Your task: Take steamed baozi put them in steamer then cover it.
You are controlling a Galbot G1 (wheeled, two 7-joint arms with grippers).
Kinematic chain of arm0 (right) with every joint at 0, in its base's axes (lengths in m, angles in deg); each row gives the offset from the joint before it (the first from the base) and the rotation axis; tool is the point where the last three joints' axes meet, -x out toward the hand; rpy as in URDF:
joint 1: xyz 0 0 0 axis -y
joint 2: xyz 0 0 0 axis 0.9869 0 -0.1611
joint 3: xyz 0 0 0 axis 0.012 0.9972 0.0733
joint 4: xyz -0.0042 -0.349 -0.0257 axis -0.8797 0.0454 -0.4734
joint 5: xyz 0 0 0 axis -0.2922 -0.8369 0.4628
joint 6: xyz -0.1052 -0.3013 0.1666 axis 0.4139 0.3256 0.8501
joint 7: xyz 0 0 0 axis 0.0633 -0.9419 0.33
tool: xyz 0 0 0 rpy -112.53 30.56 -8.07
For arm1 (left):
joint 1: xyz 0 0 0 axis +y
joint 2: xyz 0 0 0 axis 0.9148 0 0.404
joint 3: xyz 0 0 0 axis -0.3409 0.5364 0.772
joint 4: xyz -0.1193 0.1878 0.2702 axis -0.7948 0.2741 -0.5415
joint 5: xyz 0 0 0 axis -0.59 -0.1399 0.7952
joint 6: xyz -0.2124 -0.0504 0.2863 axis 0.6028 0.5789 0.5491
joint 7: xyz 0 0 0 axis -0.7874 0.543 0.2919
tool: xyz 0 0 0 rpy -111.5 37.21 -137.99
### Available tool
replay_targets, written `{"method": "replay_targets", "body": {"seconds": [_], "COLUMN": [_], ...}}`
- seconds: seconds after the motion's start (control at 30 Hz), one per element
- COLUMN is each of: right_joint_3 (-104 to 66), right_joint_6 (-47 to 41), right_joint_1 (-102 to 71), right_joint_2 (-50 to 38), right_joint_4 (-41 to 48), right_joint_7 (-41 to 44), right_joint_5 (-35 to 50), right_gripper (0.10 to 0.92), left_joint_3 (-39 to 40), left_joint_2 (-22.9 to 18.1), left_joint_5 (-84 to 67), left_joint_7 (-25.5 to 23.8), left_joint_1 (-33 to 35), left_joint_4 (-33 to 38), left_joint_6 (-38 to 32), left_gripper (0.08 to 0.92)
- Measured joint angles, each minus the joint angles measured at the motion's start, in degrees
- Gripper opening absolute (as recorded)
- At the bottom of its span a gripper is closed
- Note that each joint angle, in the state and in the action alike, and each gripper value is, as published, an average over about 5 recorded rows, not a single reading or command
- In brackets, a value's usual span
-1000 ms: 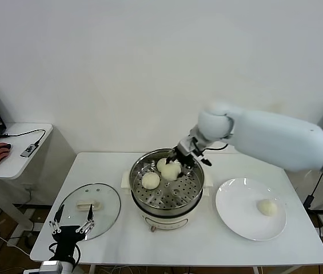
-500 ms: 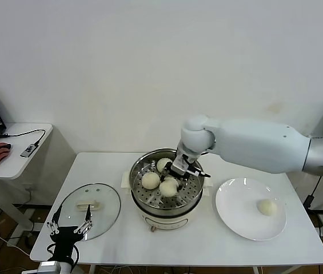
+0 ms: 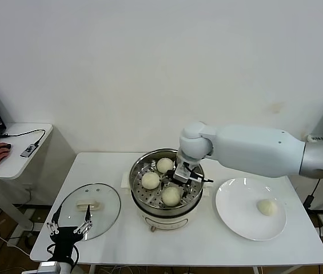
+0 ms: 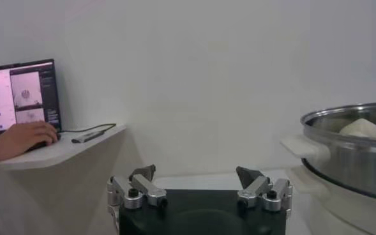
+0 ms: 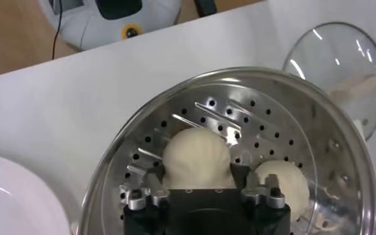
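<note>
Three baozi [image 3: 171, 196] lie in the steamer [image 3: 140, 197]; the right pincer [image 3: 185, 177], spread apart, hovers just behind the nearest. A fourth baozi [image 3: 267, 208] sits on the plate [image 3: 235, 214] to its right. The cover [image 3: 110, 210] lies on the table [image 3: 207, 245] before the parked left pincer [image 3: 70, 229], also spread apart.

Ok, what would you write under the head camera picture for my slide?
Right gripper sets a third baozi in the steamer; one bun waits on the plate, cover aside.
</note>
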Motion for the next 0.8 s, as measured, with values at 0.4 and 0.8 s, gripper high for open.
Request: {"method": "replay_targets", "body": {"seconds": [0.4, 0.8], "right_joint_3": [-2.0, -6.77], "right_joint_6": [-11.23, -25.96], "right_joint_1": [4.35, 2.17], "right_joint_2": [-5.91, -18.02], "right_joint_4": [-0.76, -2.09], "right_joint_7": [1.89, 3.11], "right_joint_5": [6.39, 6.98], "right_gripper": [0.823, 0.823], "left_joint_3": [0.16, 0.64], "left_joint_2": [1.2, 2.28], "left_joint_5": [-0.07, -0.33], "left_joint_7": [-0.09, -0.15], "left_joint_1": [-0.83, -1.5], "left_joint_4": [0.07, -0.66], "left_joint_6": [0.09, 0.09], "left_gripper": [0.823, 0.823]}}
